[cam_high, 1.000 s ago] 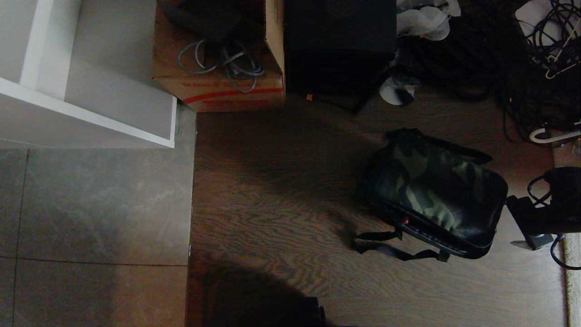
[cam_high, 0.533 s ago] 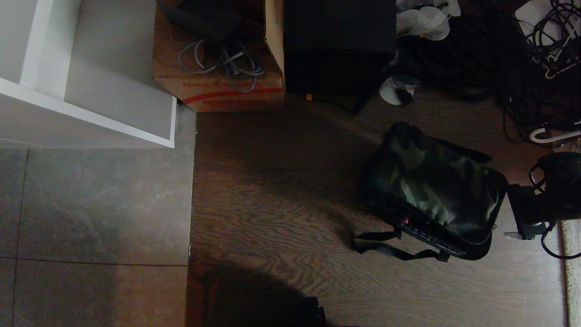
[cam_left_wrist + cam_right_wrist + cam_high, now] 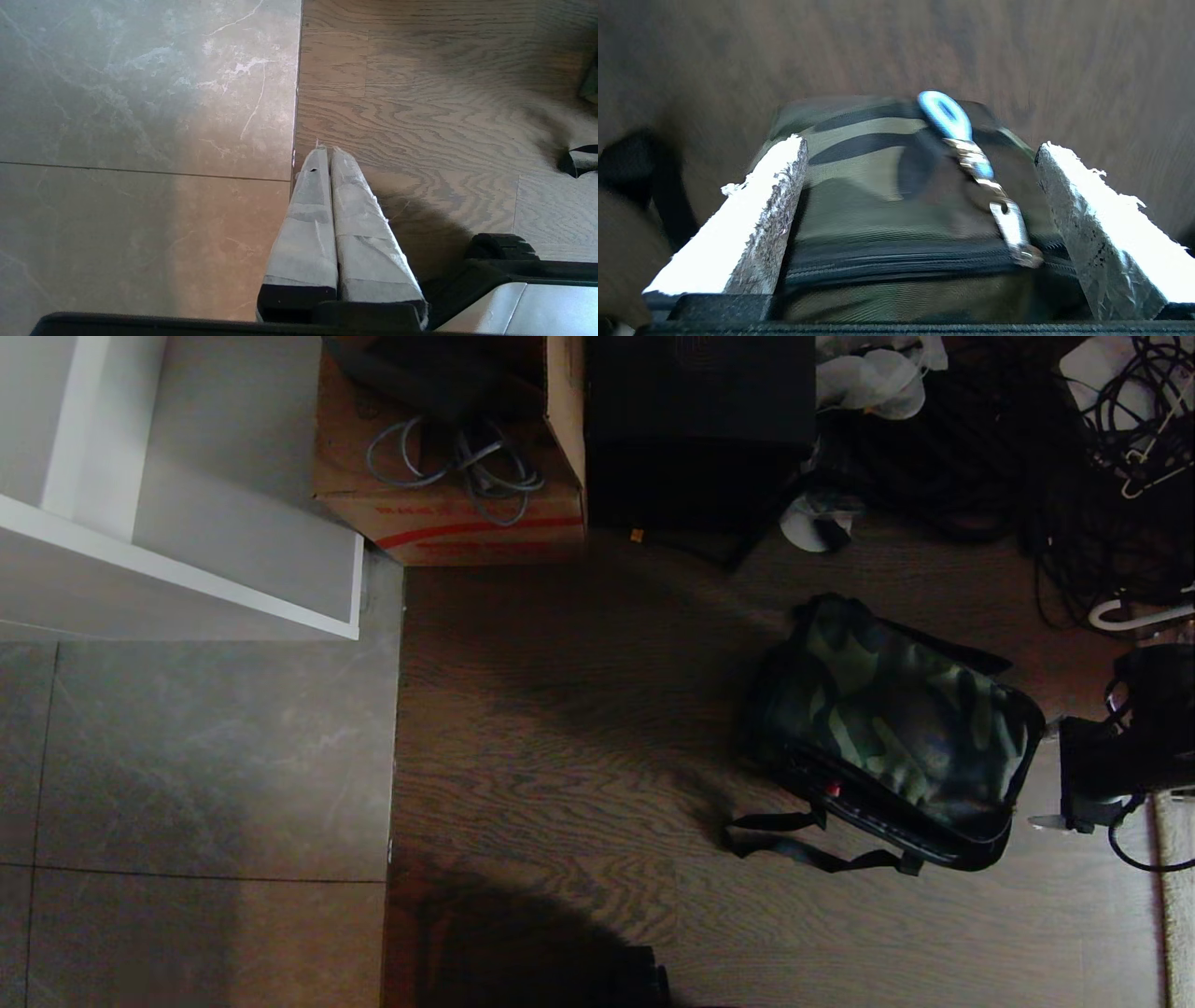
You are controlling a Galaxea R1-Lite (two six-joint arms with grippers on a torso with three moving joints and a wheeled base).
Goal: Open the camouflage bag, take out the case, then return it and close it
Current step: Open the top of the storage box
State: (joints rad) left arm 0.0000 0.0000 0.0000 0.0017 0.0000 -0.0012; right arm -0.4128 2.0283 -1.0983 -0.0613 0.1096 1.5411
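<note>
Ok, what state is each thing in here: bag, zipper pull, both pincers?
Green-and-dark camouflage soft bag: zipped shut, lying on the wood floor.
Metal zipper pull with blue loop: lying on the bag's top, ungripped.
Right pincer: open, fingers straddling the bag's end.
Left pincer: shut, empty, over the floor.

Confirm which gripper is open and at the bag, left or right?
The right gripper: its fingers stand wide apart over the camouflage bag and its zipper pull. The left gripper is shut, above bare floor.
</note>
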